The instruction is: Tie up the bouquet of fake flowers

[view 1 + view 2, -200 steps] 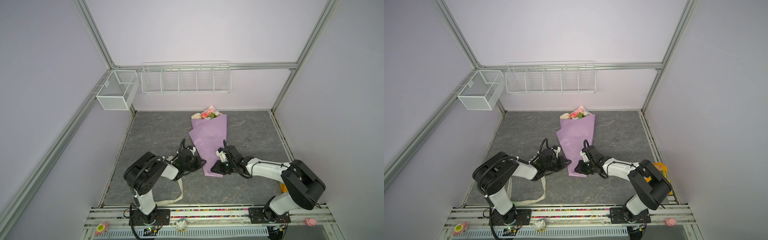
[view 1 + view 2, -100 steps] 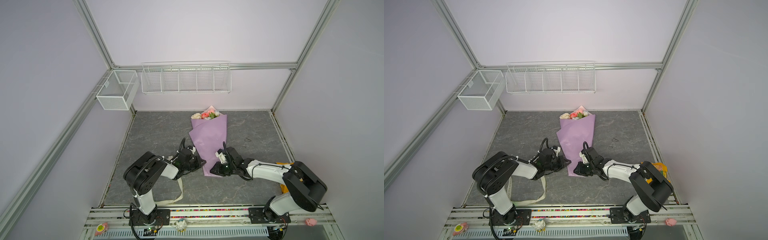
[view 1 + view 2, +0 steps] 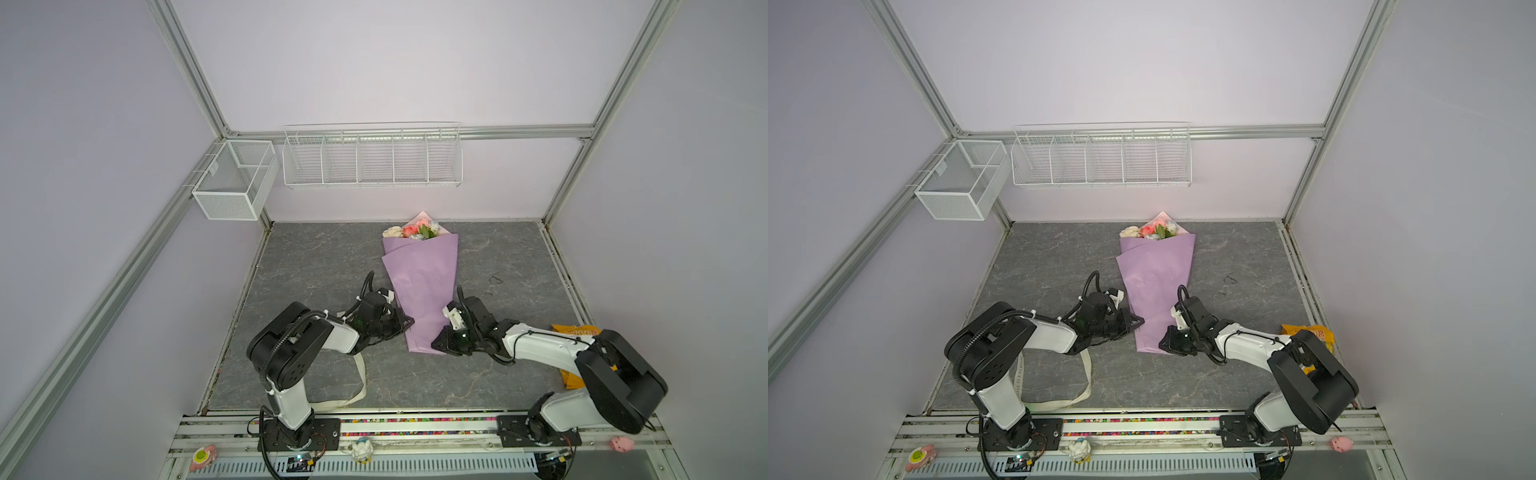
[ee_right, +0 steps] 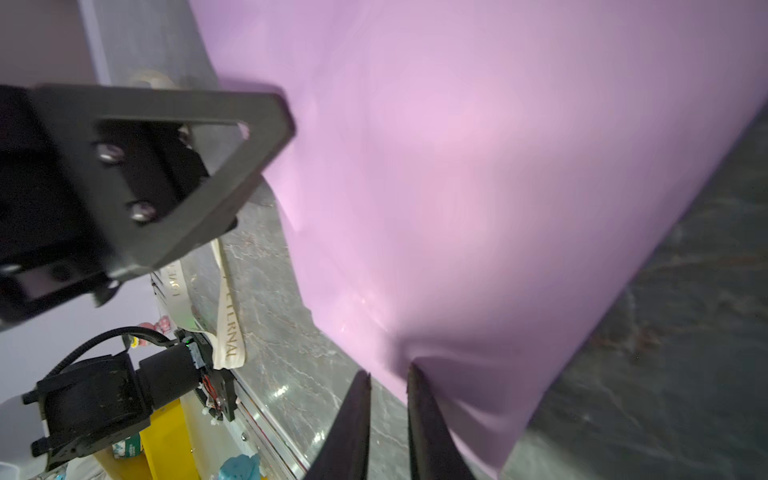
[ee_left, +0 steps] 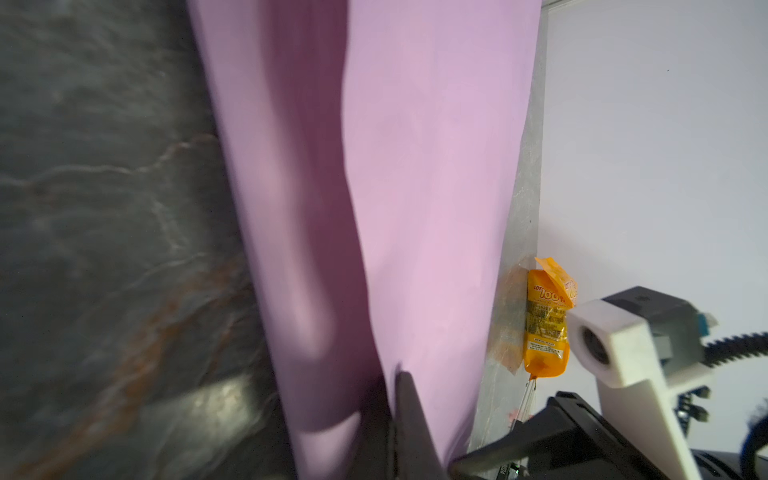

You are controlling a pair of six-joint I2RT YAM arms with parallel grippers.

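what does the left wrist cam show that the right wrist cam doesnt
Only the left wrist view: an orange pouch against the wall, and the right arm's white camera mount.

Only the right wrist view: the cream printed ribbon, lying on the table near the bouquet.

Both: the bouquet's lilac paper filling much of the frame, with grey marbled table beside it. Neither view shows the flowers themselves.

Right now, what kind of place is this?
Probably a robot testing booth. A metal frame holds plain lilac walls, the left arm and right arm are bolted to a front rail, and a wire rack hangs at the back.
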